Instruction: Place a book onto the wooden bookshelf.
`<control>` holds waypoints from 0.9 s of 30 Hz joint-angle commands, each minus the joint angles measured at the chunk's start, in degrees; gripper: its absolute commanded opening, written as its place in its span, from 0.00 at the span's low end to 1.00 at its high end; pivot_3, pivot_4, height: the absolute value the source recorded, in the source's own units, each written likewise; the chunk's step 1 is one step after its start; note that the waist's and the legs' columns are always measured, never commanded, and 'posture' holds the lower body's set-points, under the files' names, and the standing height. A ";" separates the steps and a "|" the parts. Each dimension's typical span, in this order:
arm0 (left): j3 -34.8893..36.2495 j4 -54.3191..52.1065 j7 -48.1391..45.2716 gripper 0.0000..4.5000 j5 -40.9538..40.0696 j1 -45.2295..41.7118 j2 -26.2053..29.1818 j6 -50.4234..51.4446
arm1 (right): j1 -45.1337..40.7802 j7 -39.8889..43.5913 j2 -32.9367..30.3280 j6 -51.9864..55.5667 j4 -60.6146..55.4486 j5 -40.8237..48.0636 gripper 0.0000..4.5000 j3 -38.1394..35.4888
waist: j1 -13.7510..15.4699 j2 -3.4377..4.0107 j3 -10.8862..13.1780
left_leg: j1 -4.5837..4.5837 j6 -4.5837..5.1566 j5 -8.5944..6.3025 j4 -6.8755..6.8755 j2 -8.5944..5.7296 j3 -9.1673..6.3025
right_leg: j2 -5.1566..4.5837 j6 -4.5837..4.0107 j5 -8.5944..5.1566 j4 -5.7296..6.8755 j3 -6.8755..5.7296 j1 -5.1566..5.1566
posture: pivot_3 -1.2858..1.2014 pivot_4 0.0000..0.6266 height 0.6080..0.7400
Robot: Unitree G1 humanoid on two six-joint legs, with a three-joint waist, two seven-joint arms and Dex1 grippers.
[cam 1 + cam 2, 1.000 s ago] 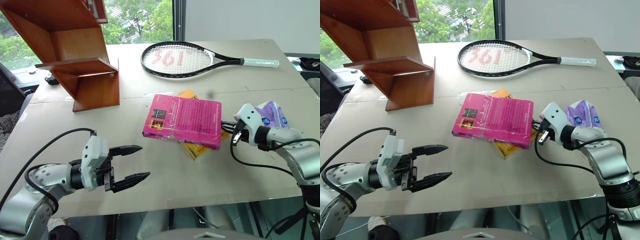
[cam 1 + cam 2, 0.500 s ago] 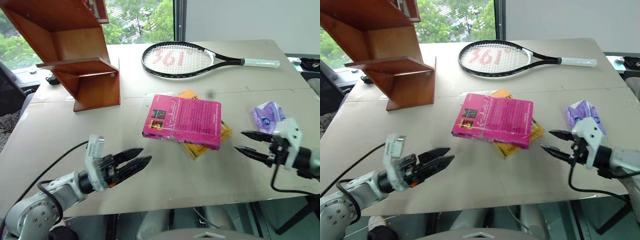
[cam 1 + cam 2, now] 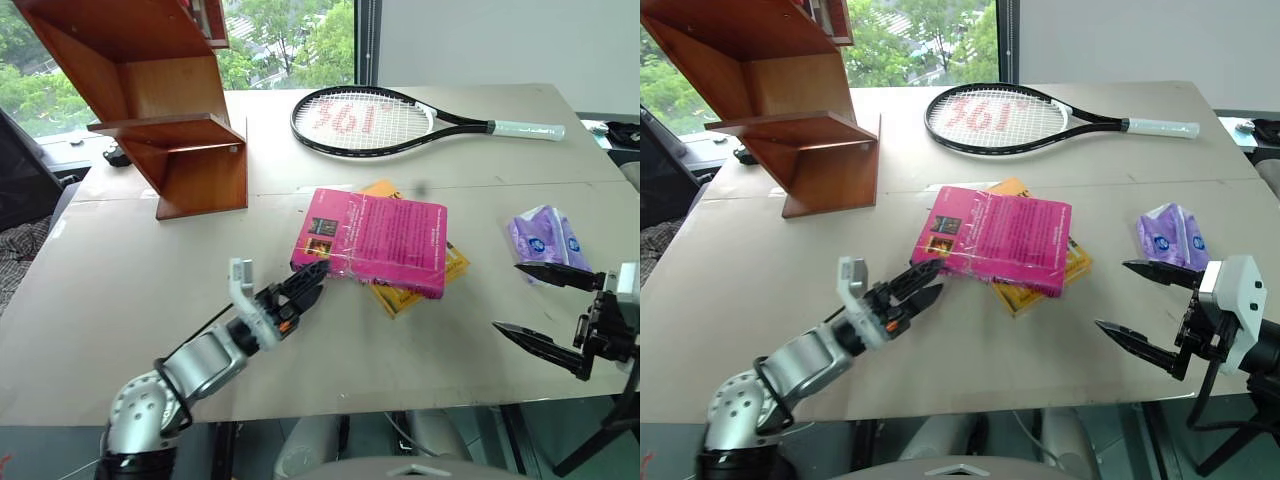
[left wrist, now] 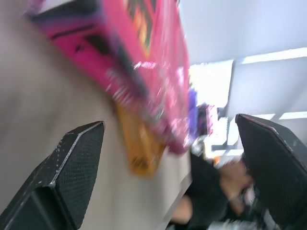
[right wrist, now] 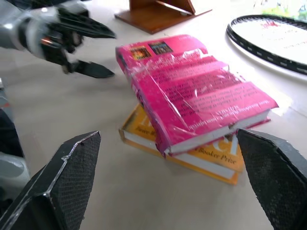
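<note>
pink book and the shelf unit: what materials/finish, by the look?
The pink book: paper, a paperback by the look; its cover seems wrapped in clear film, going by the wrinkles and glare. White page edges show at its side. The shelf unit: reddish-brown wood or wood veneer, smooth with a slight sheen; solid or laminate can't be told.

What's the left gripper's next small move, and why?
Probably ease the left gripper forward so its open fingers straddle the near corner of the pink book, then close. It sits just short of that corner; the book lies unheld atop the yellow book.
</note>
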 commanded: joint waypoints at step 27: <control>-1.41 15.97 7.94 0.45 3.25 -12.29 -18.65 -2.30 | 3.18 -3.37 -0.53 -4.42 -3.19 2.64 1.00 -1.74 | 1.63 0.10 -0.32 | 0.02 -0.02 0.02 0.17 -0.03 0.01 | 0.01 0.01 0.00 0.02 0.00 0.11 | 0.52 0.24 1.00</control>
